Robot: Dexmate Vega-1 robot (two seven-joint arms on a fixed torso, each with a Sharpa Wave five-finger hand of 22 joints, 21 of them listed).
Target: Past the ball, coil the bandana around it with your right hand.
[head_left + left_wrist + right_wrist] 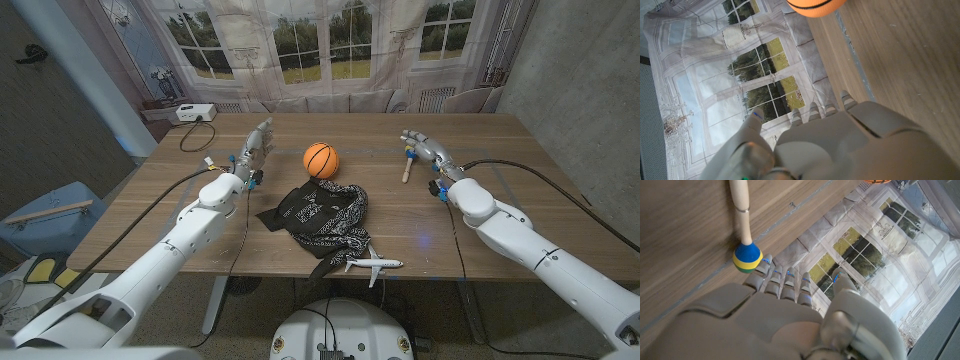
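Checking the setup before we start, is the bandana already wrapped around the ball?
No, the bandana lies crumpled on the table just in front of the ball, not around it.

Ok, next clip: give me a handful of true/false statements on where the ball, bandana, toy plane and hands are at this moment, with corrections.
1. The bandana lies on the near side of the orange ball. True.
2. The right hand holds the bandana. False: it holds nothing and is well away from the cloth, next to a wooden mallet.
3. A white toy plane lies near the table's front edge. True.
4. The left hand rests on top of the ball. False: it is to the ball's left, apart from it.
5. The bandana is already wrapped around the ball. False: it lies crumpled on the table.
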